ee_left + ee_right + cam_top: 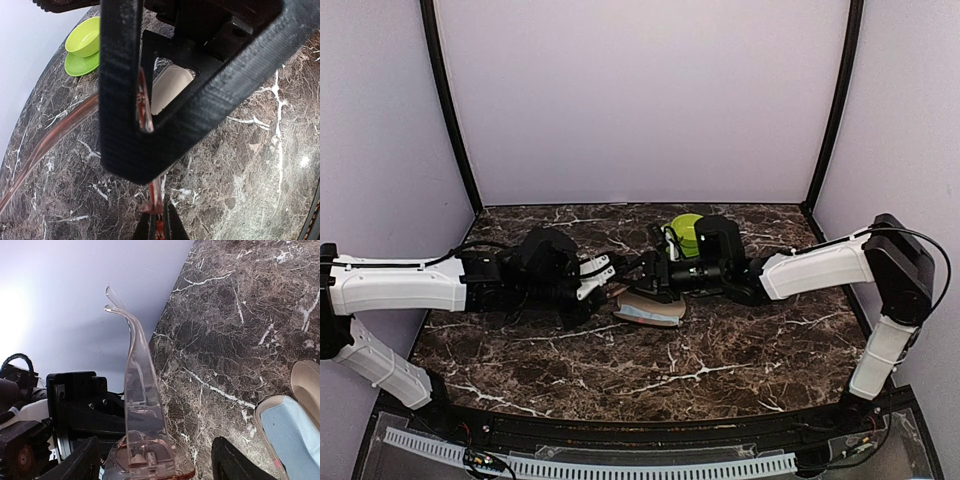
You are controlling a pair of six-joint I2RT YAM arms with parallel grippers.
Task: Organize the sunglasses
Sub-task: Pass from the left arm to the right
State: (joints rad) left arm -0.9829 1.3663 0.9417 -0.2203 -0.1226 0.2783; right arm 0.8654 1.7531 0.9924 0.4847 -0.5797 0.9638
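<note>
Left claw (156, 226): clenched on the sunglasses (142, 405), pinching a thin pink part of the frame; I hold them just above the case (650, 312), on its left side.
Right claw (160, 461): released. Its fingers stand spread either side of the sunglasses' hinge end, with a gap showing beside one finger, over the case's far edge.
Sunglasses: clear pink, off the surface (740, 350), caught between the two claws, with the temple tips curling away from the right claw.
Case: open, pale blue lining up, lying right below where the claws meet.
Step in hand: I judge this a two-claw regrip over the case, before stowing.
Next move: the right claw must close squarely on the frame before the left lets go. Then the sunglasses go down lengthwise into the lining.
Around: a green bowl (686, 228) sits beyond the case, apart from the work.
In the way: the claws crowd each other, and the right claw's body fills my left wrist view. I could nudge the case.
</note>
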